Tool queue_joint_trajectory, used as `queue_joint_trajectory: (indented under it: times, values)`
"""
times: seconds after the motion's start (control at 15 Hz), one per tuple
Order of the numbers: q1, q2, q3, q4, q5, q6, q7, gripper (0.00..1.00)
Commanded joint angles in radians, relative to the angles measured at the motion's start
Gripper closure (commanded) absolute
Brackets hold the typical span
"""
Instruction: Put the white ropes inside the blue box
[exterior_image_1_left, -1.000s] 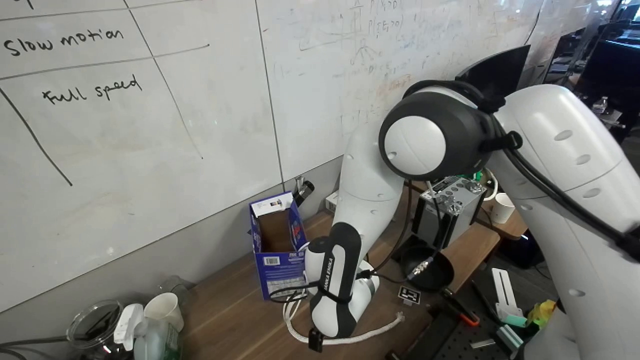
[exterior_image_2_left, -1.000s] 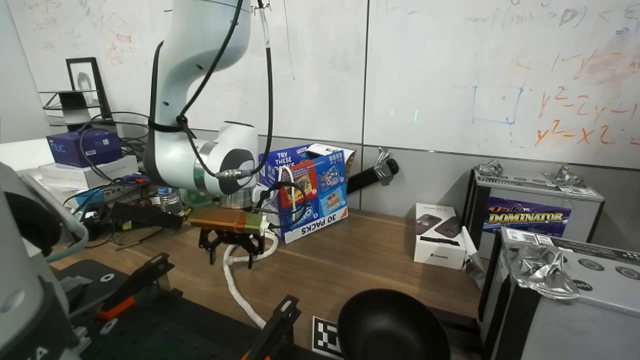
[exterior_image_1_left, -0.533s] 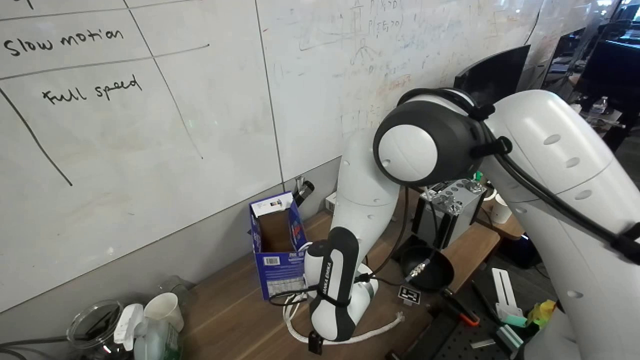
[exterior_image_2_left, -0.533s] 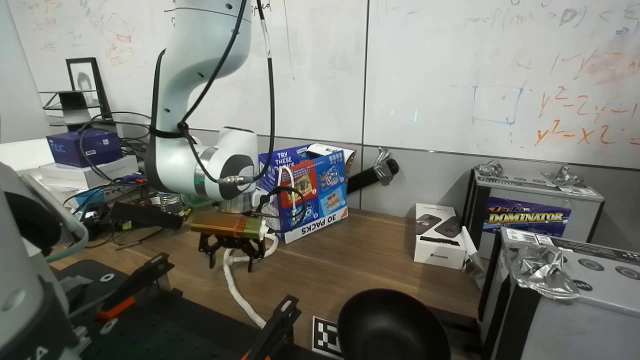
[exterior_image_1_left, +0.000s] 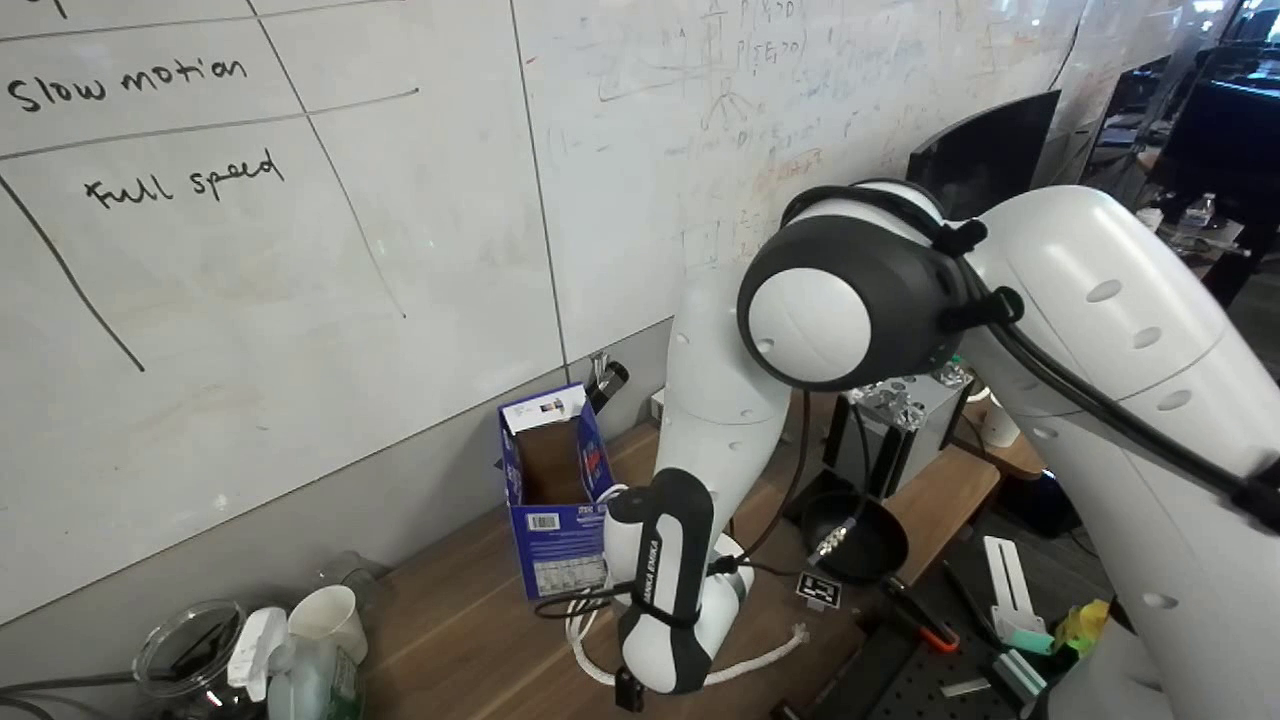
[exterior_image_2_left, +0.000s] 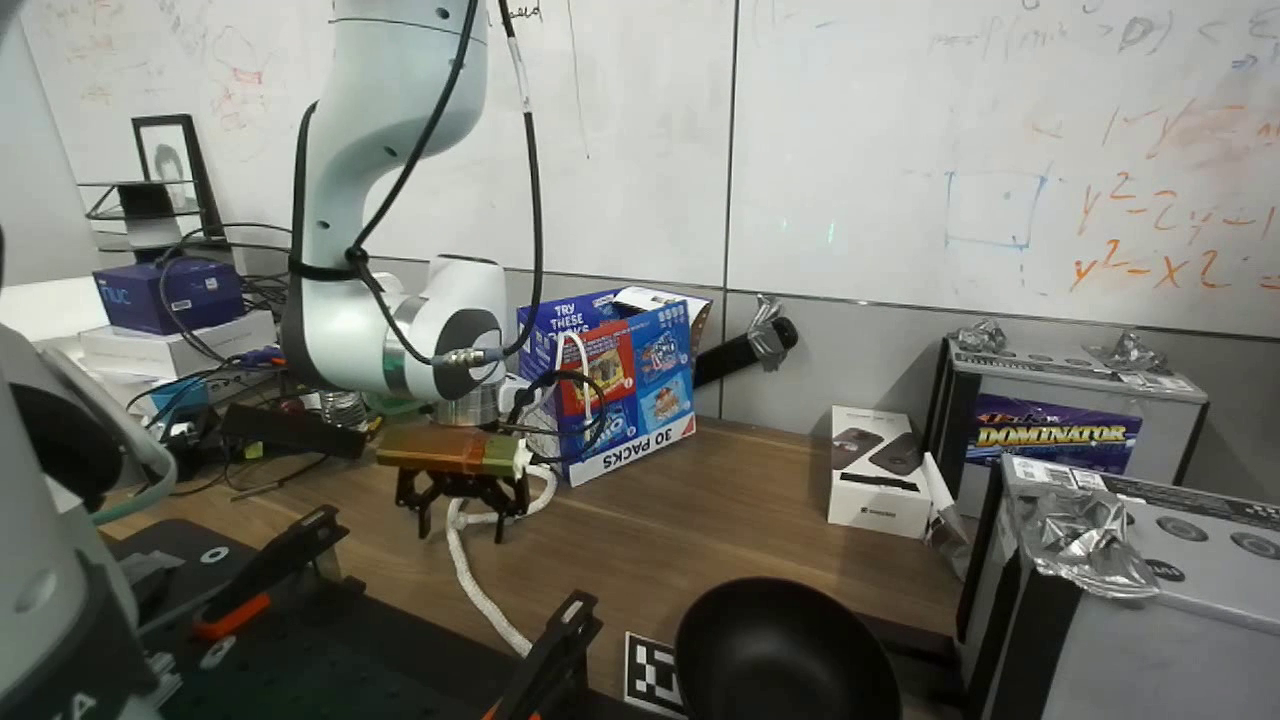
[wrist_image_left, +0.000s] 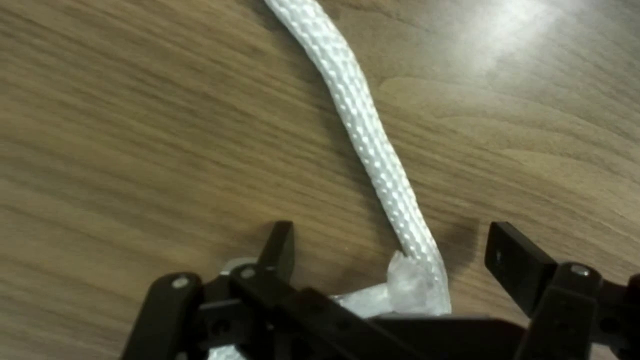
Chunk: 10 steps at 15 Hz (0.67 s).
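Note:
The blue box (exterior_image_2_left: 640, 400) stands upright on the table, its top open in an exterior view (exterior_image_1_left: 565, 545). A thick white rope (exterior_image_2_left: 478, 592) lies on the wood in front of it, curving toward the table's near side. Against the box's printed face shows a thinner white cord (exterior_image_2_left: 586, 375), partly hidden by the arm. My gripper (exterior_image_2_left: 462, 530) is open, low over the thick rope. In the wrist view, this rope (wrist_image_left: 367, 135) runs down between the spread fingers (wrist_image_left: 517, 265), touched by neither, and bends near a frosted piece. The gripper's body hides more of it.
A black bowl (exterior_image_2_left: 785, 650) sits beside a printed marker (exterior_image_2_left: 652, 672). Black clamps (exterior_image_2_left: 555, 650) rise at the table's near edge. A white phone box (exterior_image_2_left: 878, 470) and grey units (exterior_image_2_left: 1120, 590) stand farther along. A cup (exterior_image_1_left: 330, 620) and a jar (exterior_image_1_left: 190, 640) are near the whiteboard wall.
The arm's upper links have come down and shifted slightly sideways. My gripper has sunk a little over the rope and stayed open. The ropes and the box have not moved.

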Motion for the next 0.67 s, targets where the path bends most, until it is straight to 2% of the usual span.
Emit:
queue_joint_trajectory:
  times: [0.0, 0.33, 0.6]
  values:
    - [0.115, -0.008, -0.079, -0.004, -0.027, 0.036, 0.075, 0.0]
    - [0.207, -0.02, -0.136, -0.008, -0.025, 0.042, 0.119, 0.0]
    - [0.244, -0.033, -0.159, -0.011, -0.025, 0.042, 0.138, 0.0]
